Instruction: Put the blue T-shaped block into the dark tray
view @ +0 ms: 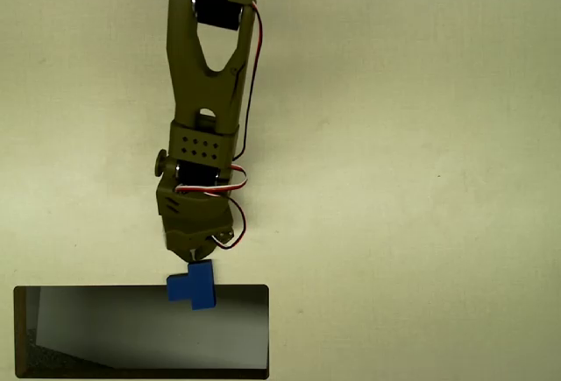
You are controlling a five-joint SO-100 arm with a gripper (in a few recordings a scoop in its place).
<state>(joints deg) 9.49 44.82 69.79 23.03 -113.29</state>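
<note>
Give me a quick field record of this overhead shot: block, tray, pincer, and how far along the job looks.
block: blue T-shaped block, straddling the tray's top rim
tray: dark tray, bottom left of the overhead view
pincer: pincer, right above the block; its grip is hidden
progress: block partly over the tray, not fully inside

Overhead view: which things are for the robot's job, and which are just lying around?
For the job:
- blue T-shaped block, sitting across the tray's top edge
- dark tray
- tool, right above the block

Just lying around:
- only the pale table underneath; no spare objects on it
</note>
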